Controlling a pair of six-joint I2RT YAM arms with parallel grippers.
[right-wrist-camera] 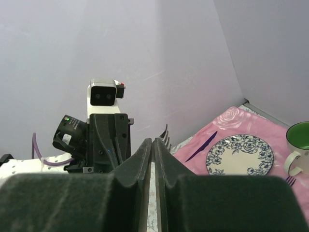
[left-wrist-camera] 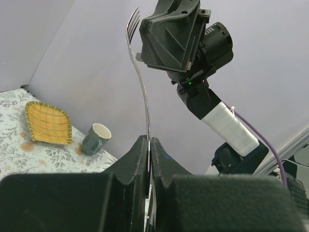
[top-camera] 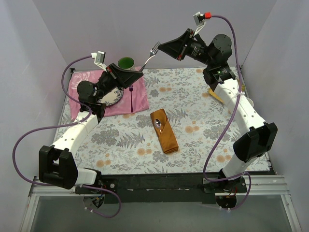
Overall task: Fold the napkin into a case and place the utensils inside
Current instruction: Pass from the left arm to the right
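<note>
The rust-orange napkin, folded into a narrow case [top-camera: 164,131], lies mid-table with a silver spoon [top-camera: 158,123] tucked in its upper end. A silver fork [top-camera: 150,54] hangs in the air between both arms. My left gripper [top-camera: 140,71] [left-wrist-camera: 149,140] is shut on the fork [left-wrist-camera: 140,82] at its handle. My right gripper [top-camera: 161,47] [right-wrist-camera: 154,141] is closed and empty beside the fork's neck, and the tines [right-wrist-camera: 165,131] poke out just past its fingertips.
A pink cloth [top-camera: 140,99] at back left carries a patterned plate [top-camera: 110,96] [right-wrist-camera: 239,154] and a purple utensil [top-camera: 131,96]. A green cup [top-camera: 126,63] stands behind it. A yellow dish [left-wrist-camera: 47,123] and a grey mug [left-wrist-camera: 95,138] sit at back right.
</note>
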